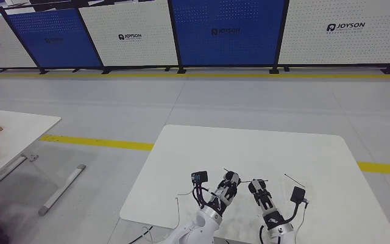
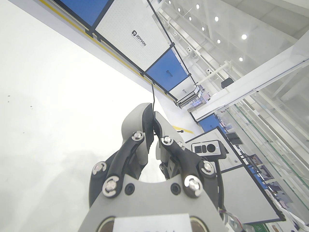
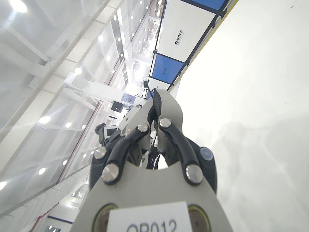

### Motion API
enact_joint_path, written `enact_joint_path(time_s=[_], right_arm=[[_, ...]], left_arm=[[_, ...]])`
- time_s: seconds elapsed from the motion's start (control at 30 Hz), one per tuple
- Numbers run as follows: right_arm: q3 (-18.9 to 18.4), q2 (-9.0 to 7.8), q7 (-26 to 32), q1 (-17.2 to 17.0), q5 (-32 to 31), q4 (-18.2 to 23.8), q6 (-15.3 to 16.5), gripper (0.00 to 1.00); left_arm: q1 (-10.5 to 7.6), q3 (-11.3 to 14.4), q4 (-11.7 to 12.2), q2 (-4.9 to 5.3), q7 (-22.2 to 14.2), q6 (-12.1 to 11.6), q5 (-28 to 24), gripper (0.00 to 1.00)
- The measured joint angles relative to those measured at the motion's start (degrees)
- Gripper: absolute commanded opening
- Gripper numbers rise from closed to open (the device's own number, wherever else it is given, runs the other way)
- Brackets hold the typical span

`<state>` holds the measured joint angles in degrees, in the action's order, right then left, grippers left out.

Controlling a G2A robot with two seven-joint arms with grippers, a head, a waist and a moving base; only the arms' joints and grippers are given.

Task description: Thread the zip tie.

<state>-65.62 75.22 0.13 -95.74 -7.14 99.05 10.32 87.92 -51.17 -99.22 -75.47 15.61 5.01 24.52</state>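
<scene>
Currently my left gripper [image 2: 153, 113] is clamped on a thin black zip tie [image 2: 152, 92], plain strap poking out beyond the tips. My right gripper [image 3: 154, 98] is likewise pinched on zip tie strap, its square head [image 3: 145, 83] sticking out; one tie or two, I cannot tell. Both hover close together over the white table [image 1: 256, 146], near its front edge. A loose black strip [image 1: 294, 180] lies just right of them. Printed label [image 3: 148, 216] on right wrist; logo panels [image 1: 225, 30] behind.

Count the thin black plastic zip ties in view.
3, probably: the left-held tie pinched in the left gripper, the right-held tie in the right gripper, the loose tie on the white table. The held two may be one tie.
</scene>
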Motion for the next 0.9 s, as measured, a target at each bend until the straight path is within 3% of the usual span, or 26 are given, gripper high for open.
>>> enact_joint_path(time_s=[0.07,0.2,0.27,0.33,0.9], right_arm=[[-0.1,0.04,-0.2,0.0,0.4,-0.1,0.1,0.0],[-0.2,0.14,-0.5,0.2,0.9,-0.4,-0.2,0.12],[-0.2,0.16,-0.6,0.2,0.8,-0.4,-0.4,0.1],[-0.2,0.2,-0.8,0.2,0.6,-0.3,-0.5,0.0],[0.1,0.4,-1.9,-0.4,-1.2,0.2,-0.9,0.0]], left_arm=[[0.01,0.0,0.1,-0.06,0.2,0.0,0.1,0.0],[0.03,0.0,0.2,-0.18,0.5,-0.3,0.2,0.0],[0.06,-0.1,0.3,-0.22,0.5,-0.4,0.3,0.0],[0.11,-0.1,0.3,-0.27,0.6,-0.4,0.4,0.0],[0.42,-0.3,0.3,-0.63,0.5,-0.6,1.1,0.0]])
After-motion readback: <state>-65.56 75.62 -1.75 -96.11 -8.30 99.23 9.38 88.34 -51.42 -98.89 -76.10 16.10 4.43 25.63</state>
